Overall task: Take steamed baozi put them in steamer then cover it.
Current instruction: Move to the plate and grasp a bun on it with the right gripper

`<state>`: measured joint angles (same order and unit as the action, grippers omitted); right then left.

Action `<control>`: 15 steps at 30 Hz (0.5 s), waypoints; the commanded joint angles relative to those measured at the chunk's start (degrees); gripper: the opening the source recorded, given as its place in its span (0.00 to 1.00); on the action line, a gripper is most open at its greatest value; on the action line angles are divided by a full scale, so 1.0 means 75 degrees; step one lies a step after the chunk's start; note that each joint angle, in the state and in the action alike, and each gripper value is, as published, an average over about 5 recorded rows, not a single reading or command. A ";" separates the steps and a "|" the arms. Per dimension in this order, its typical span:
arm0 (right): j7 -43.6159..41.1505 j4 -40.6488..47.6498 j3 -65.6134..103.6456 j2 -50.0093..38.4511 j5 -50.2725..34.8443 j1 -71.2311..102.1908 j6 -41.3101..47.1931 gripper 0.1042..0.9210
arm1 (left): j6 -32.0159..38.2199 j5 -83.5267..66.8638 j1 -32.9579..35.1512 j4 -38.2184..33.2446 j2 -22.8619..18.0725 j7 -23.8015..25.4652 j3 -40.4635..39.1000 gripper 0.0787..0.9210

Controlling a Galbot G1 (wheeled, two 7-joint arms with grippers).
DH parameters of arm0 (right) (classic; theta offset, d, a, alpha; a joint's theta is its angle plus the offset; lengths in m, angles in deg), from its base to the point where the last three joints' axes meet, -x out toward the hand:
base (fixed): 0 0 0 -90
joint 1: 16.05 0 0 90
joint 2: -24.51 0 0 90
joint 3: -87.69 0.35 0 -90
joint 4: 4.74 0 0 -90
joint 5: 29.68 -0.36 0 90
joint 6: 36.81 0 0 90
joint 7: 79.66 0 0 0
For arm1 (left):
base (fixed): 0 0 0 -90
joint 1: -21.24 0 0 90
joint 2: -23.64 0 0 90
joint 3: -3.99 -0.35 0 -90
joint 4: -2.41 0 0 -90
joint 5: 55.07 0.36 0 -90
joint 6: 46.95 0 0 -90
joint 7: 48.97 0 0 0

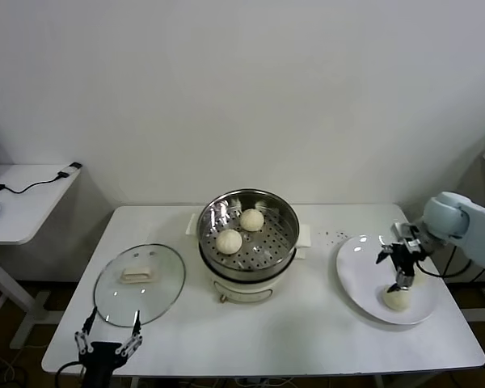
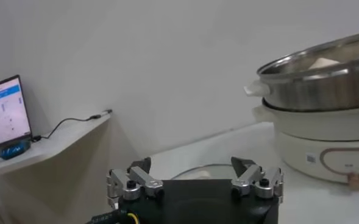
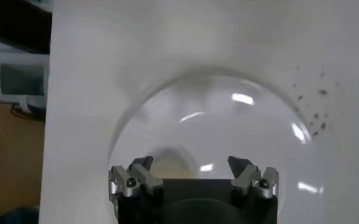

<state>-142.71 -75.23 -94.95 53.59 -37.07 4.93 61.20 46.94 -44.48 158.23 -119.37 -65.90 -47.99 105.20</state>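
The steamer (image 1: 287, 212) stands mid-table with two baozi (image 1: 229, 241) (image 1: 252, 219) on its perforated tray. Two more baozi (image 1: 397, 298) lie on the white plate (image 1: 356, 275) at the right. My right gripper (image 1: 401, 271) hangs open just above one of them; in the right wrist view the bun (image 3: 172, 165) shows between the spread fingers of the gripper (image 3: 191, 165). The glass cover (image 1: 140, 283) lies flat left of the steamer. My left gripper (image 1: 109, 335) is open and empty at the table's front left edge, in front of the cover (image 2: 197, 171).
A white side table (image 1: 24, 198) with cables and a laptop (image 2: 7, 112) stands far left. Dark specks (image 1: 337, 236) dot the table behind the plate. The steamer's white base (image 2: 325, 149) shows in the left wrist view.
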 commanded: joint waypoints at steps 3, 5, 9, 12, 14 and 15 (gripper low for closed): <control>-0.0005 0.0484 0.1053 0.0081 0.0954 0.1446 -0.0091 0.88 | -0.0007 0.0099 -0.0043 0.0064 -0.0018 -0.0003 -0.0002 0.88; -0.0003 0.0522 0.1053 0.0131 0.0949 0.1453 -0.0083 0.88 | -0.0004 0.0104 -0.0044 0.0083 -0.0020 -0.0005 0.0007 0.88; -0.0007 0.0611 0.1056 0.0193 0.0962 0.1452 -0.0084 0.88 | 0.0016 0.0104 -0.0042 0.0141 -0.0017 -0.0010 0.0031 0.88; -0.0010 0.0674 0.1060 0.0228 0.0968 0.1443 -0.0087 0.88 | 0.0034 0.0104 -0.0042 0.0190 -0.0015 -0.0014 0.0039 0.88; -0.0018 0.0705 0.1056 0.0251 0.0967 0.1424 -0.0089 0.88 | 0.0043 0.0105 -0.0040 0.0214 -0.0013 -0.0017 0.0041 0.88; -0.0024 0.0718 0.1050 0.0263 0.0965 0.1409 -0.0091 0.88 | 0.0047 0.0105 -0.0039 0.0222 -0.0012 -0.0017 0.0041 0.88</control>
<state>-142.79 -70.97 -88.93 55.29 -31.53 13.04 60.72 47.24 -43.84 157.95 -117.81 -66.04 -48.14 105.49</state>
